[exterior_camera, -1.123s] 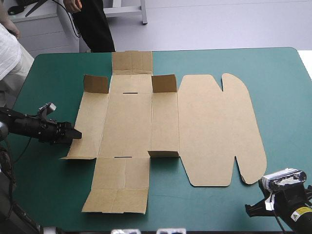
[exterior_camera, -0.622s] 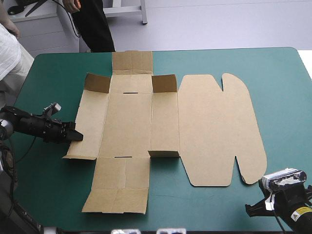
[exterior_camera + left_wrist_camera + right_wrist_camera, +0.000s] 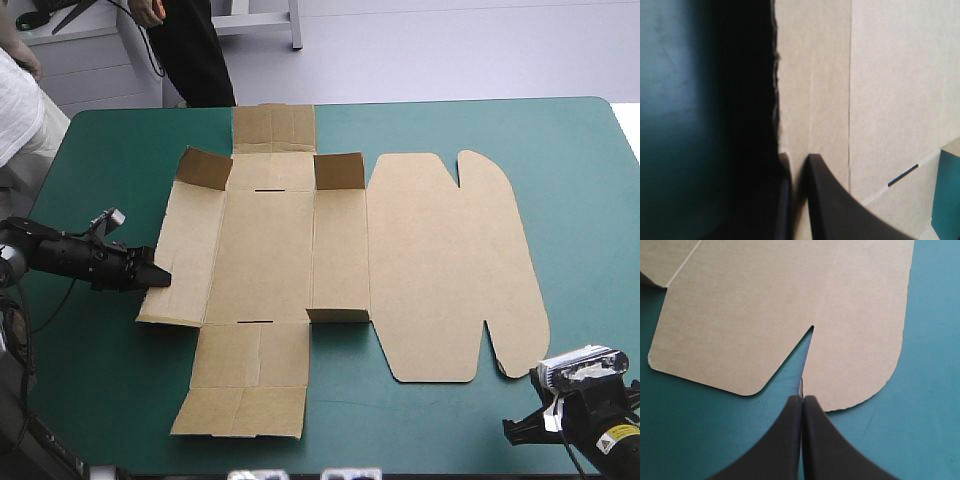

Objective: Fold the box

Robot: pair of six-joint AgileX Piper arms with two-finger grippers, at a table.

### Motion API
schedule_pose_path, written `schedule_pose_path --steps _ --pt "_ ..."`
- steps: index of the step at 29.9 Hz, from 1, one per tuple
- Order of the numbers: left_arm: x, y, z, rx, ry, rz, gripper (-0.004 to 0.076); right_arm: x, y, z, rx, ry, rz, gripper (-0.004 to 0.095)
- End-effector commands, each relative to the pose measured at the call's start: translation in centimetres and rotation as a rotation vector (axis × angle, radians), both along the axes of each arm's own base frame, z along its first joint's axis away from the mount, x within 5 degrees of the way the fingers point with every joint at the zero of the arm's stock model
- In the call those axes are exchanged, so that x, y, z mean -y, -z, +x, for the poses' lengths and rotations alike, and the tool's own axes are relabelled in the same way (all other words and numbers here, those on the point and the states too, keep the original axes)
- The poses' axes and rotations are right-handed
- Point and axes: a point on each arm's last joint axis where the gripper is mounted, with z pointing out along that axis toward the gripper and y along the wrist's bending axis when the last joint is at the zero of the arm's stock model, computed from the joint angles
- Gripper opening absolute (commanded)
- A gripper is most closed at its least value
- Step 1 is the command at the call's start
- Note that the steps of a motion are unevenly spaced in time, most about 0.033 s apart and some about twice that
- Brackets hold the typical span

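The brown box (image 3: 265, 250) lies as a flat cut sheet in the middle of the table, its rounded lid (image 3: 450, 270) spread toward the right. Two small flaps (image 3: 205, 168) (image 3: 340, 172) stand up at its far side and a third (image 3: 337, 315) at the near side. My left gripper (image 3: 160, 277) is at the left panel's outer edge. In the left wrist view this gripper (image 3: 799, 165) is shut on the box (image 3: 890, 100), with the board's edge between its tips. My right gripper (image 3: 803, 401) is shut and holds nothing, just short of the notch in the lid (image 3: 765, 315).
The teal-green cover (image 3: 100, 380) shows bare in a strip along the near edge and in a wider band right of the lid. In the high view my right gripper (image 3: 512, 432) sits near the near right corner.
The left gripper has pushed slightly to the right at the left panel's edge, and the whole sheet has slid a little to the right. The right arm has not moved.
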Motion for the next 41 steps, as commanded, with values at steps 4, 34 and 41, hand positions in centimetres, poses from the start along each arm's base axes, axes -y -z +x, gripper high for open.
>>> schedule_pose_path --steps 4,34,41 --pt "0.7 -2.0 -0.4 0.023 0.037 -0.041 0.0209 0.0 -1.3 0.3 0.077 0.002 0.014 -0.0014" --pt "1.2 -9.0 -3.0 0.200 0.057 0.139 0.0377 0.0 -1.3 0.3 0.077 0.002 0.014 -0.0014" --pt "-0.2 -12.6 -3.4 0.200 0.004 0.347 0.0377 0.0 -1.3 0.3 0.077 0.002 0.014 -0.0014"
